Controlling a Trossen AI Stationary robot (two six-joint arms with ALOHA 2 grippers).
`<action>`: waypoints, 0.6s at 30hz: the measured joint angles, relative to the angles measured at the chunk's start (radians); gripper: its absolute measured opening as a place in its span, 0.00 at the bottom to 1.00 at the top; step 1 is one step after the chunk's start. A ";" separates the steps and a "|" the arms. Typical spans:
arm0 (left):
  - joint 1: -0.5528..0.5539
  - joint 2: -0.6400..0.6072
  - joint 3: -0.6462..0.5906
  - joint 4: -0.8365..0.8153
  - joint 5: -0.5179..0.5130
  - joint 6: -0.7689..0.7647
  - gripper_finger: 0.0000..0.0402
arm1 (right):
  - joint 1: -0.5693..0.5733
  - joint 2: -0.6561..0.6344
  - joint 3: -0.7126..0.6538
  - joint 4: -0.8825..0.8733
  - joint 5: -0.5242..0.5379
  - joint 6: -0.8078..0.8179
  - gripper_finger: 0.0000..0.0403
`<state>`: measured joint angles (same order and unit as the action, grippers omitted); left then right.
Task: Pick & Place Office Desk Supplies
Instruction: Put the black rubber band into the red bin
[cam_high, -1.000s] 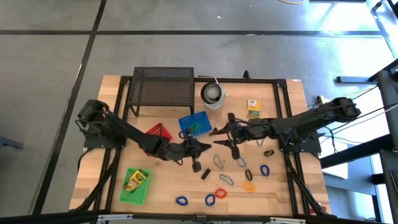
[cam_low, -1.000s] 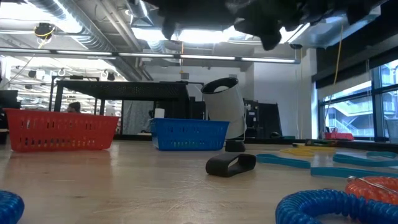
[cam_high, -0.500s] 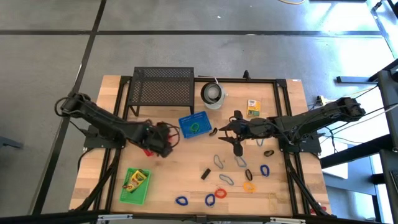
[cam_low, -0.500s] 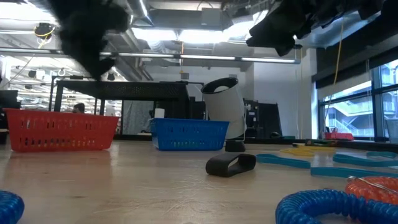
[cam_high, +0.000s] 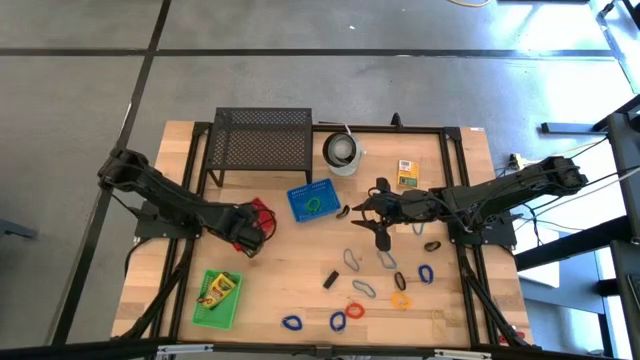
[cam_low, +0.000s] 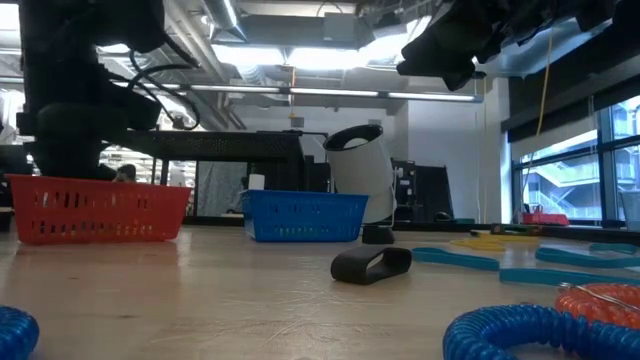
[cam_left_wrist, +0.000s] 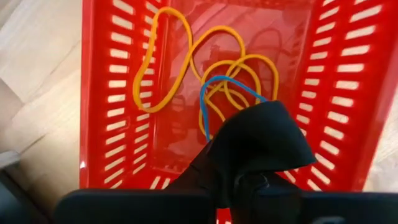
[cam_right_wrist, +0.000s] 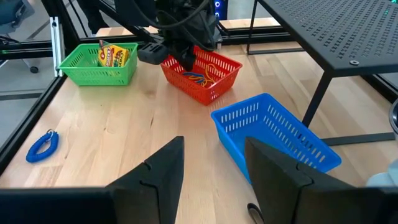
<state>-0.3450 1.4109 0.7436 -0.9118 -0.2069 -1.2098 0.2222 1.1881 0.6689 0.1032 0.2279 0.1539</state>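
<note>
Closed tight, my left gripper (cam_left_wrist: 258, 134) hangs over the red basket (cam_high: 262, 212) at the left of the table, pinching a thin blue loop (cam_left_wrist: 217, 93) that dangles into the basket among orange loops (cam_left_wrist: 186, 62). My right gripper (cam_right_wrist: 211, 165) waits with its jaws standing apart and nothing between them, above the middle of the table, right of the blue basket (cam_high: 311, 201).

Both my wrist views show the blue loop at my fingertips; from above, my arm hides it. The high view shows the scattered loops (cam_high: 362, 288) on the near right of the table, a small black clip (cam_high: 329, 279), and the crayon box (cam_high: 221, 290) in the green basket (cam_high: 205, 313) at near left. Low down, the black clip (cam_low: 371, 265) lies on the wood.
</note>
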 joint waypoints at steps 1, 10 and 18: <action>0.000 0.000 0.002 0.001 -0.005 0.000 0.02 | 0.000 0.000 0.000 0.000 0.000 0.000 0.42; 0.000 -0.001 0.007 -0.001 -0.015 0.000 0.20 | 0.000 0.000 0.000 0.000 0.000 0.022 0.42; 0.000 -0.054 0.007 -0.001 -0.006 0.009 0.34 | 0.000 0.000 0.000 -0.001 0.000 0.033 0.42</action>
<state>-0.3450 1.3565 0.7506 -0.9130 -0.2128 -1.2007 0.2222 1.1881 0.6689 0.1022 0.2279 0.1867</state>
